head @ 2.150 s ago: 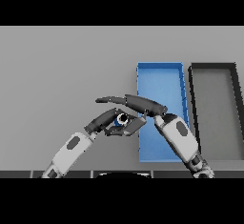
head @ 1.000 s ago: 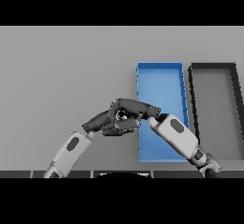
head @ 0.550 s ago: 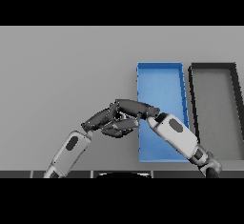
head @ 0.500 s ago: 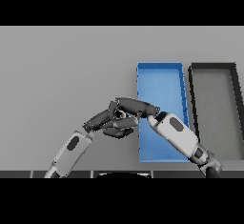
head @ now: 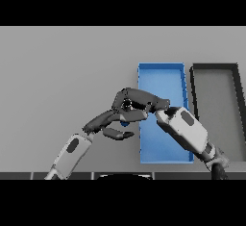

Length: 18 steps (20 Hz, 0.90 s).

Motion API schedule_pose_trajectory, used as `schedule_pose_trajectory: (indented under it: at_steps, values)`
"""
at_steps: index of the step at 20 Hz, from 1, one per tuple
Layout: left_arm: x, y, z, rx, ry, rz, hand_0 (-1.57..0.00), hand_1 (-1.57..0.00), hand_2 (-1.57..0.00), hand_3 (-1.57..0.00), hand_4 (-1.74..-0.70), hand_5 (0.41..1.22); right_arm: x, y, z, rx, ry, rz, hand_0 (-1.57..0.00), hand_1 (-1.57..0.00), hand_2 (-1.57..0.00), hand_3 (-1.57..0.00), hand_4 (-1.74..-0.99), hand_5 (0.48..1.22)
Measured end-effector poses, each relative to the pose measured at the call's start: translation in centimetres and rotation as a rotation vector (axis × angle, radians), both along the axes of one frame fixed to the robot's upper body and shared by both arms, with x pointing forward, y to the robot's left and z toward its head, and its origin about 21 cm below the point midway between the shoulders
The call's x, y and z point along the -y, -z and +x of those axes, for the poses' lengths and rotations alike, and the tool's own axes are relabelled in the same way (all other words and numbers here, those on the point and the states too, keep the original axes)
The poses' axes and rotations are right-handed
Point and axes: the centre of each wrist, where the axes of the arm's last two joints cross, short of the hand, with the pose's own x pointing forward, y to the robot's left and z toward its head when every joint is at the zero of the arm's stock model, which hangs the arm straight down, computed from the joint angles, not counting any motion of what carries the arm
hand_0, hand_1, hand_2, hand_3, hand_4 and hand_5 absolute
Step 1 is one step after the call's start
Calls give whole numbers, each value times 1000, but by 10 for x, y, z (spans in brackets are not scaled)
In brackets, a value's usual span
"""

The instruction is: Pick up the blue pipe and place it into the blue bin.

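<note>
The blue pipe (head: 127, 105) shows only as a dark opening with a thin pale rim and a separate small blue bit below my right hand, just left of the blue bin (head: 161, 67). My right hand (head: 142, 98) reaches in from the lower right, its fingers curled round the pipe and holding it off the table. Just below it lies my left hand (head: 103, 120), with straight fingers pointing right under the pipe and the thumb spread below. Most of the pipe is hidden by the two hands. The blue bin is a long open tray, and my right forearm crosses its near half.
A dark grey bin (head: 214, 67) of the same shape stands right beside the blue one. The grey table (head: 62, 76) stretches to the left and back.
My right hand has curled round the pipe and raised it a little, up and to the right. The left hand has stayed nearly where it was, below the pipe.
</note>
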Motion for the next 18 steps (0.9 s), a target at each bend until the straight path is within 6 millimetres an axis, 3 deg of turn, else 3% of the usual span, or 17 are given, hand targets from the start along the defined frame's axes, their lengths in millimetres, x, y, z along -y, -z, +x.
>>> schedule_pose_trajectory:
  at_steps: [5,10,13,18]
  values:
    - [4,-2,0,-17,2,14,0,0,0,0,-915,503,12,-70,10,-46,12,145,-1571,-1571,-1571,-1571,-1714,1134]
    - [0,-3,-4,12,13,-8,1,1,1,1,-906,492,37,-127,40,58,228,223,-1571,-1571,-1571,-1571,-1732,1117]
    - [-1,0,-6,-7,12,-4,1,1,1,1,-911,490,53,-131,69,36,412,204,-1571,-1571,-1571,-1571,-1736,1135]
    - [-11,-2,-2,-14,-6,-14,1,1,1,1,-898,489,104,-79,99,-126,659,85,-1571,-1571,-1571,-1571,-1740,1117]
